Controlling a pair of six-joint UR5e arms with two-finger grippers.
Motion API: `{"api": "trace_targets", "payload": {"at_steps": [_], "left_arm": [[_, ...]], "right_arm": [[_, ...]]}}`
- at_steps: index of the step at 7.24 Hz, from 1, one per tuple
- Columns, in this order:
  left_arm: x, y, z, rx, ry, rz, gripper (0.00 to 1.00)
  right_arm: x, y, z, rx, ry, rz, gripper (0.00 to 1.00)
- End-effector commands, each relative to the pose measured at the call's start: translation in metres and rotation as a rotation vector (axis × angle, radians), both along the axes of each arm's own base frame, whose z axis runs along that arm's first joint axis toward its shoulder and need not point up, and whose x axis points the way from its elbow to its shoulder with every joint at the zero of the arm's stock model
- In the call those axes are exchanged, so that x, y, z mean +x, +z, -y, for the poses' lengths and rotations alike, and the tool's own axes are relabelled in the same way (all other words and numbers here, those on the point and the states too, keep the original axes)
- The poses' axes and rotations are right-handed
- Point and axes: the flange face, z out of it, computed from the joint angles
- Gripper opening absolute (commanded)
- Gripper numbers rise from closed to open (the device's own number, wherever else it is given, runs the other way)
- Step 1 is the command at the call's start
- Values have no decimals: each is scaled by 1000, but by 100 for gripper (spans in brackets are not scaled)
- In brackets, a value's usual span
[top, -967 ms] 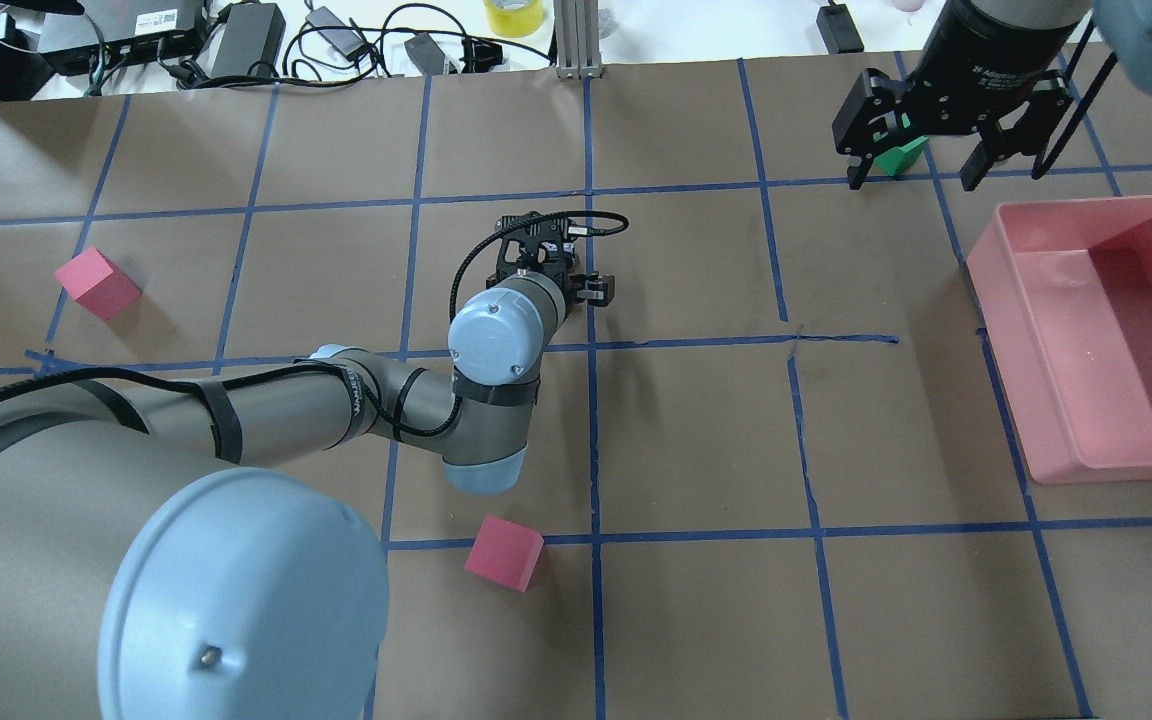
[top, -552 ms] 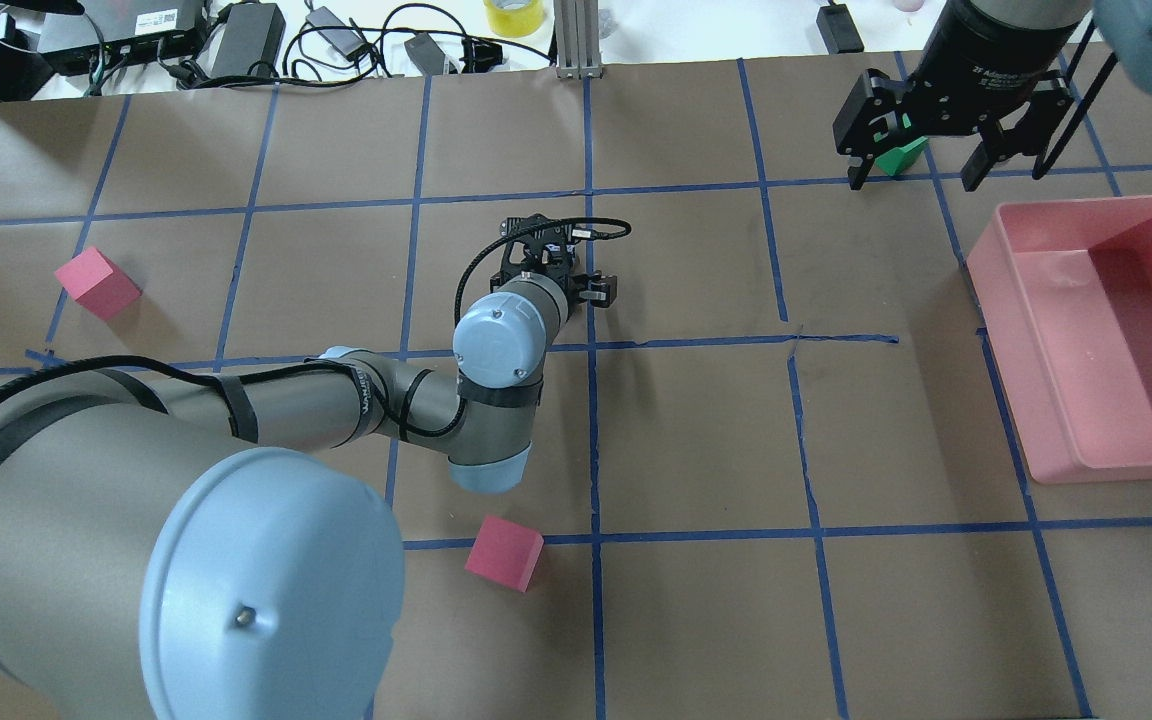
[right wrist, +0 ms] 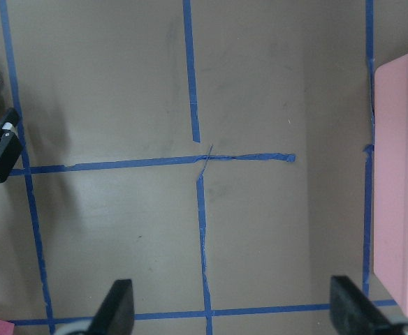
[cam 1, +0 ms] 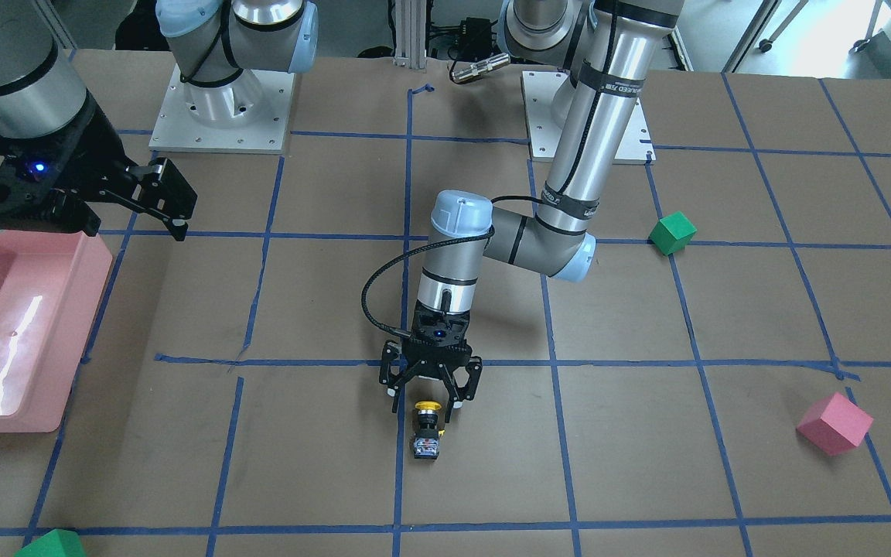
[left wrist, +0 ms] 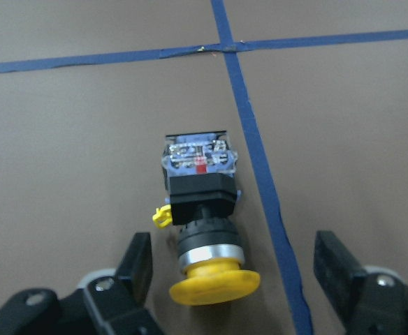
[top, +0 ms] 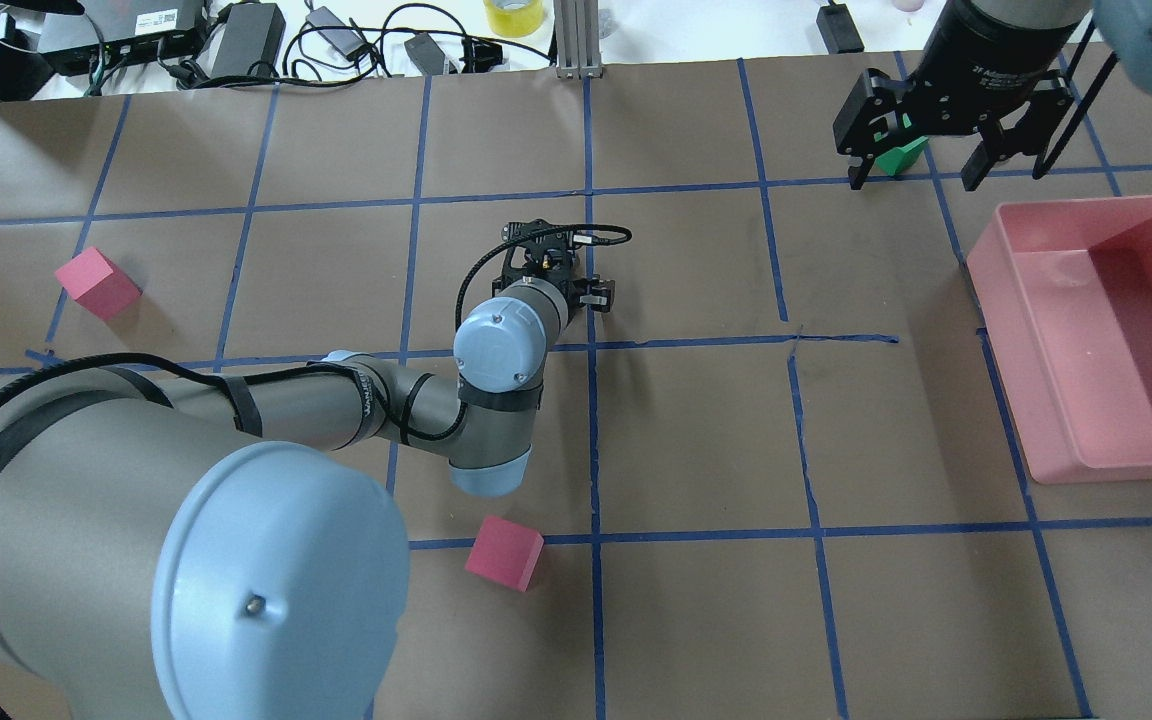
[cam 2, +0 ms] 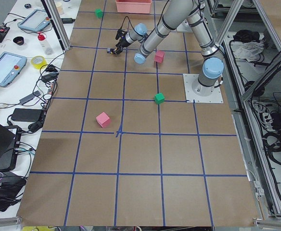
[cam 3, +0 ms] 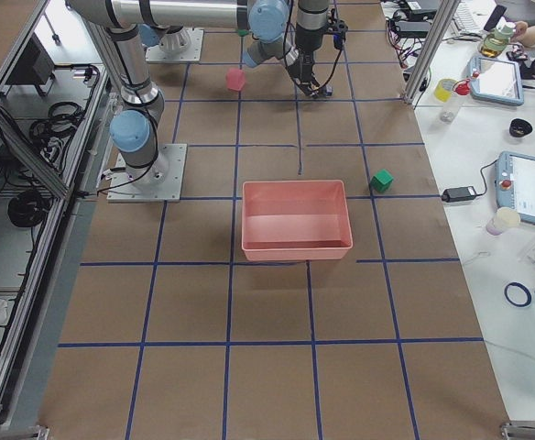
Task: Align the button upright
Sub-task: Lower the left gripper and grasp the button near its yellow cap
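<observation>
Overhead, the left pincer (left wrist: 233, 269) hides the button (left wrist: 198, 202)

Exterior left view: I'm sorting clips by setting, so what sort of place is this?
Probably a robotics lab workcell: two robot arms bolted to a table gridded in blue tape, teach pendants on the side bench, aluminium framing alongside.

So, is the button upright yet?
No, the button lies on its side: yellow cap toward the left gripper, contact block pointing away.
</observation>
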Motion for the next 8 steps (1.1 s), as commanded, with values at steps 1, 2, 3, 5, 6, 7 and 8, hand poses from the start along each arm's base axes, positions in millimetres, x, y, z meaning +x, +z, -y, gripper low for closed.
{"api": "trace_targets", "payload": {"at_steps": [1, 2, 3, 5, 6, 7, 8], "left_arm": [[1, -1, -1, 1, -5, 7, 64], [1, 0, -1, -2, -9, 10, 60], [1, -1, -2, 1, -9, 12, 57], [1, 4, -2, -7, -9, 11, 34], [1, 13, -2, -19, -12, 6, 20], [0, 22, 0, -34, -12, 0, 11], [-1, 36, 3, -46, -13, 0, 11]], "right_arm": [[0, 1, -2, -4, 1, 2, 100], [0, 1, -2, -4, -2, 2, 100], [-2, 3, 0, -19, -2, -2, 100], [-1, 4, 0, -22, -2, -4, 100], [-5, 3, 1, -21, -8, -7, 100], [-4, 5, 0, -24, -10, -4, 100], [-2, 5, 0, -26, -10, 11, 100]]}}
